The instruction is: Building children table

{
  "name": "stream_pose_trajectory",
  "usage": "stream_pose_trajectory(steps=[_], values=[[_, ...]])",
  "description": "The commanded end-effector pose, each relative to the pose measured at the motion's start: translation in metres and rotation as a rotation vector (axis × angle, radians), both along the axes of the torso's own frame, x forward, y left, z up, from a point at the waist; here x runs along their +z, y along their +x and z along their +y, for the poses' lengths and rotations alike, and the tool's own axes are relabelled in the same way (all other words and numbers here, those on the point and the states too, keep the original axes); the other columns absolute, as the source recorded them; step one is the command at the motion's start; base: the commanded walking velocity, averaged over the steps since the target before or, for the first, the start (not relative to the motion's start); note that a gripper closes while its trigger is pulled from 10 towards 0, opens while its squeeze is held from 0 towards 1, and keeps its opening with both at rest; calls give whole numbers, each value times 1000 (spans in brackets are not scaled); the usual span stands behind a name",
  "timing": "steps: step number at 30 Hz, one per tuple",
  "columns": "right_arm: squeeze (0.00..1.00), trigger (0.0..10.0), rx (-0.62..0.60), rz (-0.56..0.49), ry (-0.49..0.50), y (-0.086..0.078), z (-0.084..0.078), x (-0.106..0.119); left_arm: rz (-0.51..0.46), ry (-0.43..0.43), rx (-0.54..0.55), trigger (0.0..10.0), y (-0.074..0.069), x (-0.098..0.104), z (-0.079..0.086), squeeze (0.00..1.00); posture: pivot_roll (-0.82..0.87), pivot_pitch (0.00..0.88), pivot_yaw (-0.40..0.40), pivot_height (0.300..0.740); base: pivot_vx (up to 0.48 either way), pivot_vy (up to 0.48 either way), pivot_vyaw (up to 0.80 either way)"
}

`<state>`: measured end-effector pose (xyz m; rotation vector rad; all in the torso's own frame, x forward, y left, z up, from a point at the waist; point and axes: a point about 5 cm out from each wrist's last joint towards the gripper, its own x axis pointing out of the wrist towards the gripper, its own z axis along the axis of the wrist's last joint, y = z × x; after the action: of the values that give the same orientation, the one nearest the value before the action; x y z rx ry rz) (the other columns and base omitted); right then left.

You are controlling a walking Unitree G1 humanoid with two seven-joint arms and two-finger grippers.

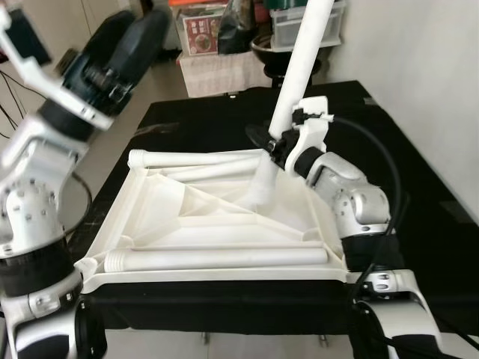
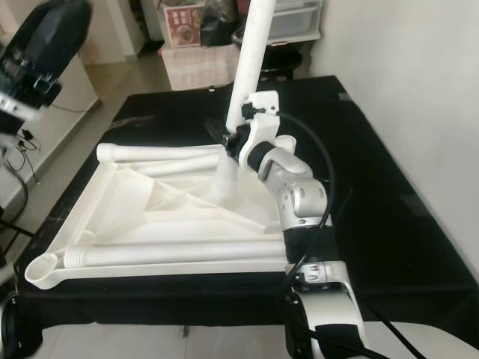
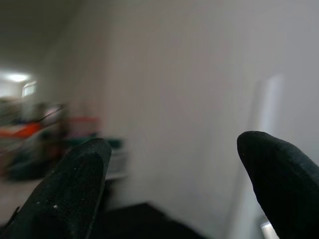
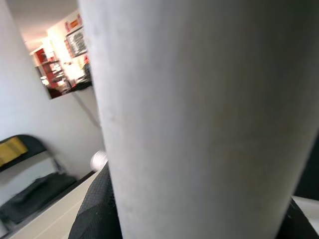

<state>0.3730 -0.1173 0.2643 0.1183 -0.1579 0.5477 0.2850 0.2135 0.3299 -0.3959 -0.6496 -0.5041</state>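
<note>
A white plastic tabletop lies upside down on a black table, its ribbed underside showing. Two white legs lie on it, one along the far edge and one along the near edge. A third white leg stands nearly upright with its foot over the inside of the tabletop, right of the middle. My right gripper is shut on this leg low down; the leg fills its wrist view between the fingers. My left gripper is raised high at the left, open, with nothing between its fingers.
The black table carries the tabletop, with bare black surface to the right and behind. Beyond it stand storage boxes, a red-labelled carton and a cloth-covered stand. A white wall runs along the right.
</note>
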Motion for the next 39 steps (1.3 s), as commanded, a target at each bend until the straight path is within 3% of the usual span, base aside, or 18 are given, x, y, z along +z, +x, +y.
stream_pose_trajectory(steps=[1, 2, 4, 12, 14, 16, 17, 20, 22, 25, 27, 28, 29, 31, 32, 33, 34, 39], values=[[0, 10000, -33, -85, -29, -4, -1, 4, 121, -40, 112, 10000, -2, -30, 6, 0, -79, 37, 64, 740, 0, 0, 0], [0, 10000, -61, -109, -31, -4, -3, 5, 195, -52, 153, 10000, -6, -52, 7, 0, -83, 39, 61, 740, 0, 0, 0], [0, 10000, -96, -134, -21, -4, -6, 6, 270, -63, 190, 10000, -11, -72, 6, 0, -86, 44, 58, 740, 0, 0, 0], [0, 10000, -68, -84, 9, -5, -9, 7, 381, -92, 300, 10000, -17, -91, 14, 0, -67, 73, 69, 740, 0, 0, 0], [0, 10000, -11, -83, 58, -8, -11, 11, 409, -38, 345, 10000, -19, -97, 13, 0, -64, 57, 89, 740, 0, 0, 0], [0, 10000, -11, -83, 58, -8, -11, 11, 409, -38, 345, 10000, -19, -97, 13, 0, -64, 57, 89, 740, 0, 0, 0], [0, 10000, 38, -98, 104, -13, -14, 12, 434, 13, 352, 10000, -22, -106, 9, 0, -65, 86, 101, 740, 0, 0, 0], [0, 10000, 108, -113, 97, -24, -17, 5, 504, 48, 313, 10000, -33, -125, -3, 0, -67, 108, 99, 740, 0, -295, 0], [0, 10000, 108, -113, 97, -24, -17, 5, 504, 48, 313, 10000, -33, -125, -3, 0, -67, 108, 99, 740, 0, 0, 0], [0, 10000, 180, -130, 31, -35, -12, 0, 572, 95, 245, 10000, -44, -142, -22, 0, -59, 142, 104, 740, 0, 0, 0], [0, 10000, 270, -135, -8, -46, -7, -3, 630, 164, 168, 10000, -55, -156, -43, 0, -53, 168, 105, 740, 0, -480, 0], [0, 10000, 270, -135, -8, -46, -7, -3, 630, 164, 168, 10000, -55, -156, -43, 0, -53, 168, 105, 740, 0, -480, 0], [0, 10000, 319, -137, -25, -52, -5, -5, 644, 243, 136, 10000, -60, -163, -53, 0, -52, 180, 105, 740, 0, 0, 0], [0, 10000, 319, -137, -25, -52, -5, -5, 644, 243, 136, 10000, -60, -163, -53, 0, -52, 180, 105, 740, 0, 0, 0], [0, 10000, 360, -138, -33, -57, -4, -6, 653, 325, 106, 10000, -65, -169, -63, 0, -52, 188, 107, 740, 0, 0, 0], [0, 10000, 360, -138, -33, -57, -4, -6, 653, 325, 106, 10000, -65, -169, -63, 0, -52, 188, 107, 740, 0, 0, 0], [0, 10000, 417, -143, -36, -64, -4, -5, 654, 410, 59, 10000, -72, -175, -74, 0, -54, 207, 106, 740, 0, 0, 0], [0, 10000, 559, -166, -60, -83, -6, 2, 636, 512, -20, 10000, -88, -179, -90, 0, -58, 228, 112, 740, 0, 0, -320]])
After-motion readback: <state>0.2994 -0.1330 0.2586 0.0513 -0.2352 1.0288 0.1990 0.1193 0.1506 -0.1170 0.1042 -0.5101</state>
